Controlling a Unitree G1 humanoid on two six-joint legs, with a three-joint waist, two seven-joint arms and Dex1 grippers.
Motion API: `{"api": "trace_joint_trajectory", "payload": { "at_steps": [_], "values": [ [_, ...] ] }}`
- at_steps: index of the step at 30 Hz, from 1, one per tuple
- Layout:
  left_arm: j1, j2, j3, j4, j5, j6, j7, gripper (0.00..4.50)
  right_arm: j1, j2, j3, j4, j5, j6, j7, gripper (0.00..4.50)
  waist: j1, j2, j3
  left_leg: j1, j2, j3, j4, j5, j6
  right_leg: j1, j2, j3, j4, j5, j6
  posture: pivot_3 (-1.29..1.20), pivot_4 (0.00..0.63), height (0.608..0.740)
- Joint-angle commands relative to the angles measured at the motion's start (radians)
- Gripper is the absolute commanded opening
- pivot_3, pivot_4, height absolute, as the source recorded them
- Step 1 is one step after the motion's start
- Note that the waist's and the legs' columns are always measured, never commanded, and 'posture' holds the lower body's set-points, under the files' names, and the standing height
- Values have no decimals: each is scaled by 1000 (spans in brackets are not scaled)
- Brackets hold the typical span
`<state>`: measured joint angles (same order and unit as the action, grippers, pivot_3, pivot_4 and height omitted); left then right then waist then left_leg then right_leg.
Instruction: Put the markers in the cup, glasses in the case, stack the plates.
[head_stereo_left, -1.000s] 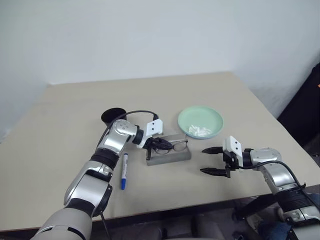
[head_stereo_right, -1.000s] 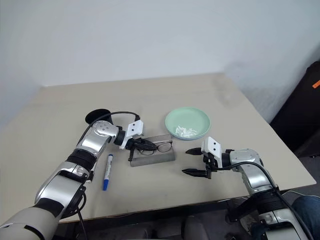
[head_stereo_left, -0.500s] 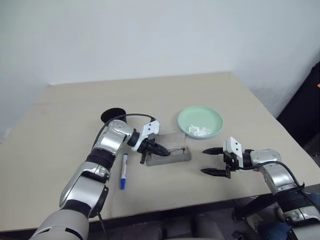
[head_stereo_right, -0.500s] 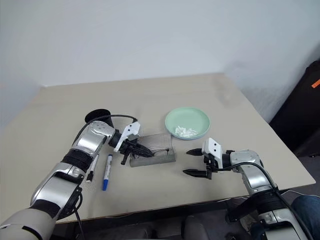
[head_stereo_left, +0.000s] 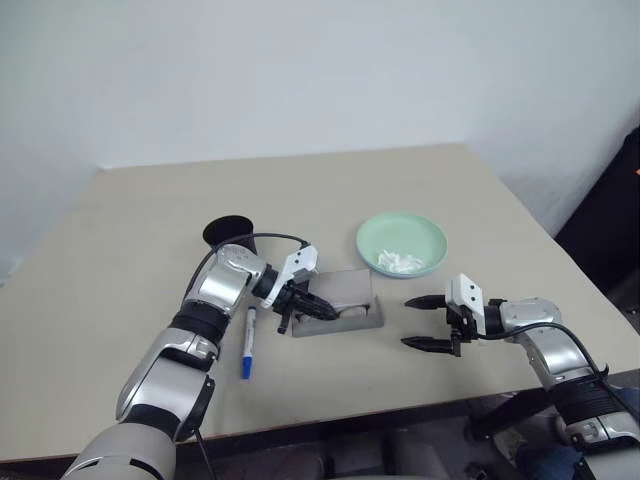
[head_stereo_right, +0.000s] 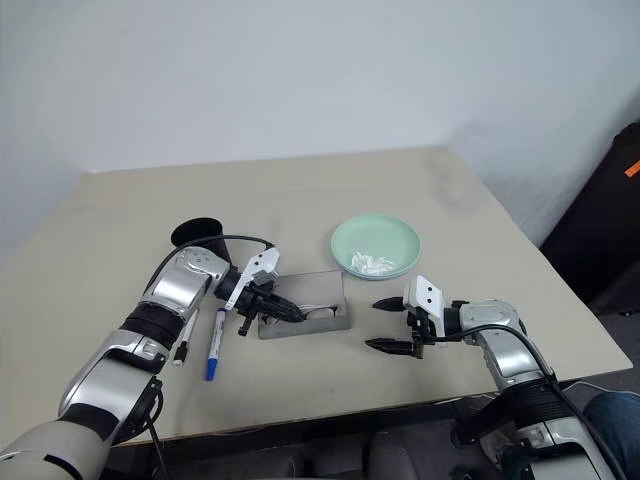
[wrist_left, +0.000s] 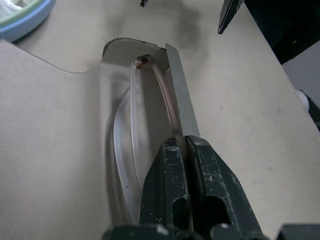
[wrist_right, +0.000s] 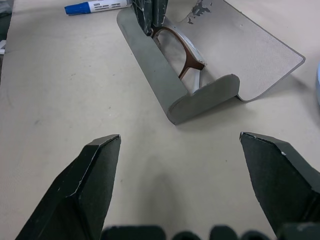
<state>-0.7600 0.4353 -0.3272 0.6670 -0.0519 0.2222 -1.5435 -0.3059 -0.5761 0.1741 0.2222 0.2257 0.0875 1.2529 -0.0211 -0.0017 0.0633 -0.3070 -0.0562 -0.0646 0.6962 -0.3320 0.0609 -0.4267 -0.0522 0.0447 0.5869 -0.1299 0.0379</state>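
Inside the open grey case (wrist_right: 200, 95) we are seeing the glasses (wrist_right: 184, 50) lying along its near wall, with the left gripper (wrist_left: 184, 150) pinching their frame at the middle (fingers pressed tight together). The right gripper (wrist_right: 195, 165) is hovering near the case, its fingers spread wide and holding nothing.

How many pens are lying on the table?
2. The blue-capped marker lies on the table just left of the grey case. The black-tipped marker lies beside it, partly hidden by the left arm.
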Motion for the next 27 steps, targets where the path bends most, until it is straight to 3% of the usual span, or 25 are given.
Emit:
{"api": "trace_joint_trajectory", "payload": {
  "at_steps": [1,6,14,21,24,27],
  "values": [
    [-21,-22,11,27,12,-58,50,463,-20,-6,-9,-44,7,4,-5,4129,1,0,0,0,0,0,0,0,0,0,0,0,0,0,0,0,0,740],
    [-37,-33,29,50,5,-99,82,1986,-21,-8,-8,-49,9,10,-7,4129,0,0,0,0,0,0,1,0,0,0,0,0,0,0,0,0,0,740],
    [-80,-43,96,53,-30,-129,140,1986,-30,-4,-5,-50,9,18,-6,4129,0,0,0,0,0,0,1,0,0,0,0,0,0,0,0,0,0,740],
    [-197,-71,184,176,-16,-279,329,1986,-35,-4,-2,-45,7,15,-3,4129,0,-1,0,0,0,-1,1,0,0,0,0,0,0,0,0,0,0,740],
    [-225,-53,161,238,47,-356,383,1369,-39,-1,0,-42,6,13,-5,4129,-1,0,0,0,0,-1,1,0,-1,0,0,0,0,0,0,0,0,740],
    [-232,-46,123,293,119,-423,450,362,-39,0,-1,-43,6,12,-6,4129,-1,0,0,0,0,0,1,-1,-1,0,0,0,0,0,0,0,0,740]
  ]
}}
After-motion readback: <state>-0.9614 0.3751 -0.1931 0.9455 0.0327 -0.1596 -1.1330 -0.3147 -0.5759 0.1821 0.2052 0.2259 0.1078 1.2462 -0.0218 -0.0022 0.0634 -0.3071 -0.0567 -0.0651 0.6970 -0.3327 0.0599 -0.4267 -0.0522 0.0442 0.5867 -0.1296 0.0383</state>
